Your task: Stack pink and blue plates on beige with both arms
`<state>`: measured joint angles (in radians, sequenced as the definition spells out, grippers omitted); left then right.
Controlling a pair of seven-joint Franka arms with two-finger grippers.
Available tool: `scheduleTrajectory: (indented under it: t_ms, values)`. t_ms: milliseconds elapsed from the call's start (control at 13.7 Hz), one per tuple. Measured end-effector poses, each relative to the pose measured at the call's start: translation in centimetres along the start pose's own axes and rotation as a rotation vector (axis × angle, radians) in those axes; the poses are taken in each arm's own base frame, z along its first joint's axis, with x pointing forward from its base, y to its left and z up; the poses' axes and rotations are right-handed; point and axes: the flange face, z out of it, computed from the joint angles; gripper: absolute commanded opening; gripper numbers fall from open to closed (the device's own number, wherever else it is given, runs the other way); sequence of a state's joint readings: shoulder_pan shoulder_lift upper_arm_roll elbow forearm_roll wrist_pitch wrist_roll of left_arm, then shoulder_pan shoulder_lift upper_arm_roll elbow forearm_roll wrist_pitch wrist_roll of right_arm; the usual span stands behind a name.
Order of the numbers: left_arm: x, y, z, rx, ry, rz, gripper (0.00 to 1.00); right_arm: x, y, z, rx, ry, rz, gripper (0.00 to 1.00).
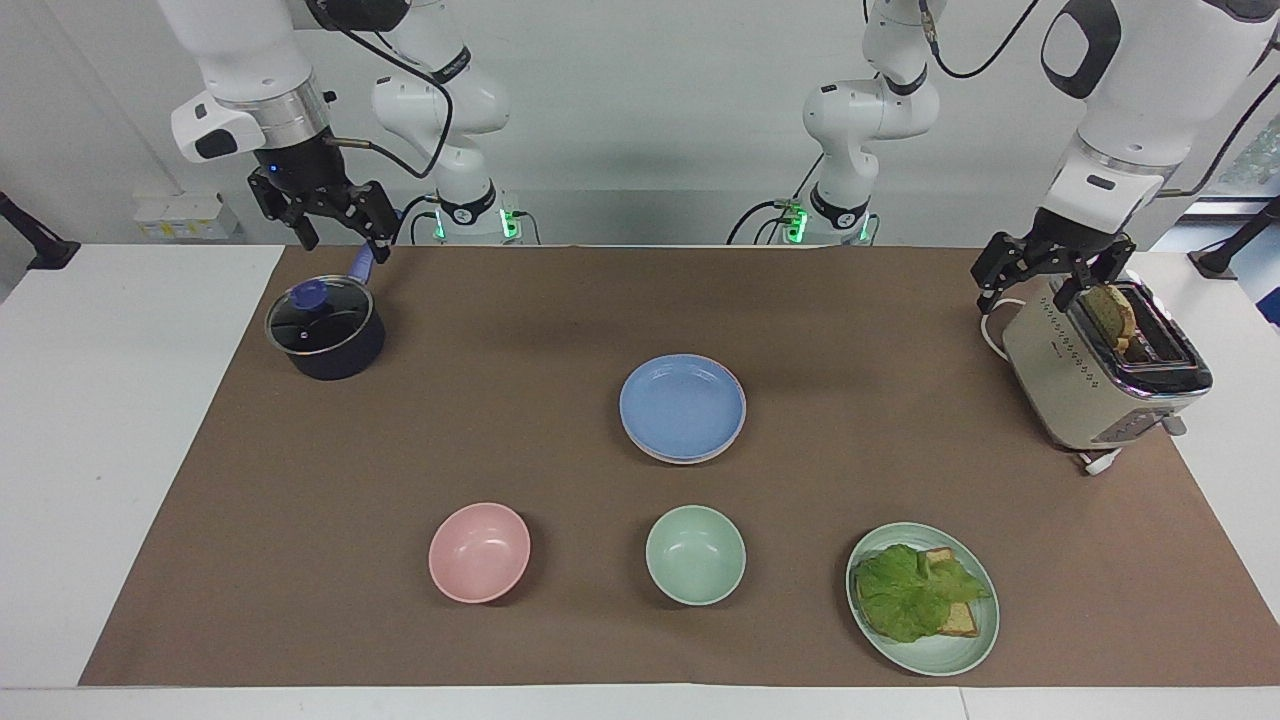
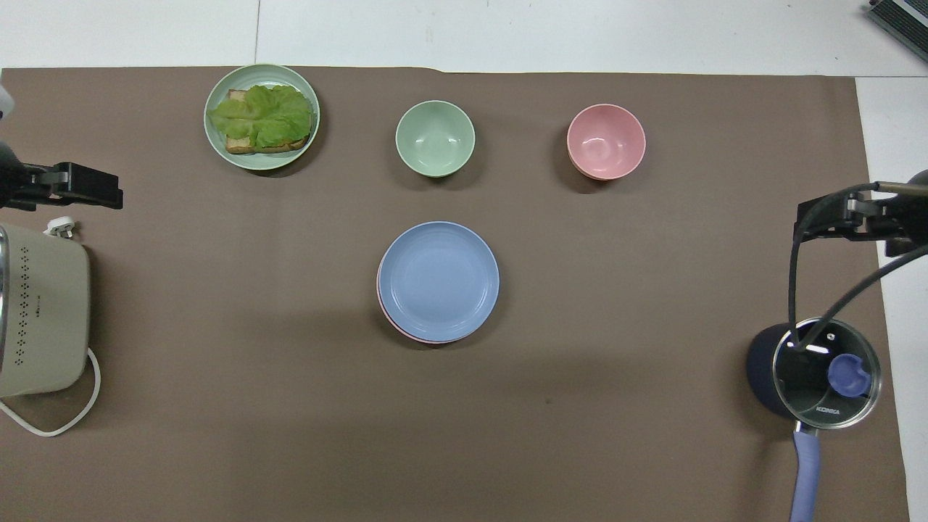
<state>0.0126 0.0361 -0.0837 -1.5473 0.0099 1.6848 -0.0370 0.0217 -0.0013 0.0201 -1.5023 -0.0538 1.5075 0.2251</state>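
The blue plate (image 1: 682, 405) (image 2: 438, 279) lies on top of a stack at the middle of the brown mat. The pink plate (image 1: 668, 460) (image 2: 380, 297) shows only as a thin rim under it. The beige plate is hidden. My right gripper (image 1: 343, 243) (image 2: 815, 220) hangs open and empty, high near the pot. Near the toaster's end farther from the robots, my left gripper (image 1: 1030, 285) (image 2: 94, 192) is open and holds nothing. Neither gripper touches the plates.
A dark pot (image 1: 325, 330) (image 2: 819, 373) with a glass lid stands at the right arm's end, a toaster (image 1: 1095, 375) (image 2: 40, 312) holding bread at the left arm's end. Farthest from the robots sit a pink bowl (image 1: 479, 552) (image 2: 606, 141), a green bowl (image 1: 695, 555) (image 2: 435, 138), and a mint plate (image 1: 940, 655) (image 2: 221, 145) with bread and lettuce.
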Motion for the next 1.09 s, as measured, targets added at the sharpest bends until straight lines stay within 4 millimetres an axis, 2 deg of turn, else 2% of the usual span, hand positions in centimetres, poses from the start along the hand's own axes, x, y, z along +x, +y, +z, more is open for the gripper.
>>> scheduleTrajectory:
  t_ms: [1093]
  values:
    - [0.0, -0.16, 0.0, 0.0, 0.0, -0.003, 1.0, -0.77, -0.13, 1.02, 0.003, -0.029, -0.02, 1.0]
